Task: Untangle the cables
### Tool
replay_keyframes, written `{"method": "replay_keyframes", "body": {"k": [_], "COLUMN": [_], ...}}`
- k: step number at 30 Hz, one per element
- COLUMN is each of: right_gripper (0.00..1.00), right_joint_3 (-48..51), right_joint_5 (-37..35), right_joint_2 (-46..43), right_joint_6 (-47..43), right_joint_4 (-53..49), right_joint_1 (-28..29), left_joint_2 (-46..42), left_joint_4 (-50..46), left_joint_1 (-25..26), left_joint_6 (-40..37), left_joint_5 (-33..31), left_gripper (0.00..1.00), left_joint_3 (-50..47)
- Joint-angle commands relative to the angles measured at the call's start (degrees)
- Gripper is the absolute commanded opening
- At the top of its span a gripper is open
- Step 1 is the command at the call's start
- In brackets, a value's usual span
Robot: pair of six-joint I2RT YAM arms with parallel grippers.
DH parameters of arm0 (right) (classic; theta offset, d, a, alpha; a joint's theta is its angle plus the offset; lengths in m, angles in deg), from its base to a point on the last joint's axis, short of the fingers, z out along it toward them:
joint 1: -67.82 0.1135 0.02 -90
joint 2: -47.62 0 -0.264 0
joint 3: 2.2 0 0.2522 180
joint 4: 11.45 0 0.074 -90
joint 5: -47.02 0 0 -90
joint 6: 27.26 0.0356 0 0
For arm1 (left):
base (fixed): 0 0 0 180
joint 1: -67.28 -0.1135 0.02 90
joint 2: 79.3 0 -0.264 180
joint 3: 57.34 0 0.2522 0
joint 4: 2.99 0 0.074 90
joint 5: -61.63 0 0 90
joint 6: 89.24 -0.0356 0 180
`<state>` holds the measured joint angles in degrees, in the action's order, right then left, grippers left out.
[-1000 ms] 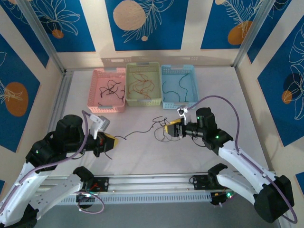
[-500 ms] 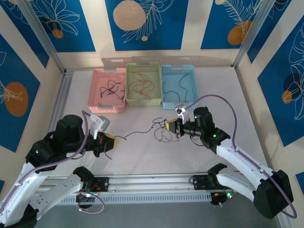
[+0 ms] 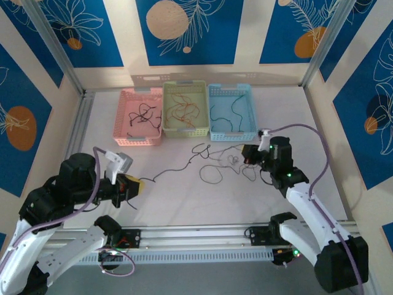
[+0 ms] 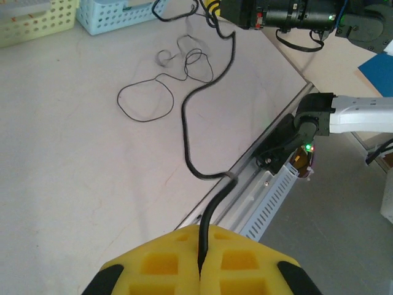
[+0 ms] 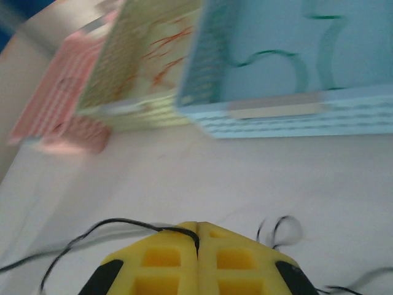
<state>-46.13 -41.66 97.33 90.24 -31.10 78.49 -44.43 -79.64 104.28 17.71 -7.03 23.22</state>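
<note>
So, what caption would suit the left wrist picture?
Yellow jaws shut on a black cable that snakes away across the white table.

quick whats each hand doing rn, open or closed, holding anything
left hand: closed, pinching the black cable
right hand: closed, pinching a thin black cable

Thin black cables (image 4: 182, 132), curly and looped, run between the left gripper (image 4: 200, 252) and right gripper (image 5: 196, 236), pinched in both; loops lie nearer the right.
</note>
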Motion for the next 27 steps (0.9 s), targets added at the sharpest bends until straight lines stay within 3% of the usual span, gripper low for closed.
{"method": "replay_keyframes", "body": {"k": [1,4,9,12,16,22,27], "right_gripper": [0.00,0.00,0.00,0.00,0.00,0.00,0.00], "right_joint_3": [2.0,2.9,4.1,4.7,5.9,7.0,7.1], "right_joint_5": [-4.8,-4.9,-6.4,-3.6,0.1,1.4,1.1], "right_joint_2": [0.2,1.1,2.6,3.2,3.8,3.5,4.2], "right_joint_6": [4.4,5.2,7.4,8.0,8.4,8.2,8.1], "right_joint_4": [-3.6,-4.2,-5.1,-3.6,-0.8,0.6,1.0], "right_joint_1": [-3.8,-7.2,-10.8,-11.7,-11.3,-10.7,-10.0], "left_joint_2": [-1.9,-2.6,-4.4,-5.6,-4.8,-3.6,-1.8], "left_joint_4": [-2.6,-2.7,-4.0,-3.6,-2.2,4.3,8.7], "left_joint_1": [0.2,0.3,0.2,0.2,0.2,0.2,0.3], "left_joint_6": [-1.0,-0.7,-1.0,-1.6,-1.6,-0.7,1.3], "left_joint_5": [-2.2,-4.9,-16.0,-19.5,-19.1,-12.2,-16.4], "left_gripper": [0.00,0.00,0.00,0.00,0.00,0.00,0.00], "left_joint_3": [3.1,4.6,8.6,10.3,9.4,5.8,2.0]}}
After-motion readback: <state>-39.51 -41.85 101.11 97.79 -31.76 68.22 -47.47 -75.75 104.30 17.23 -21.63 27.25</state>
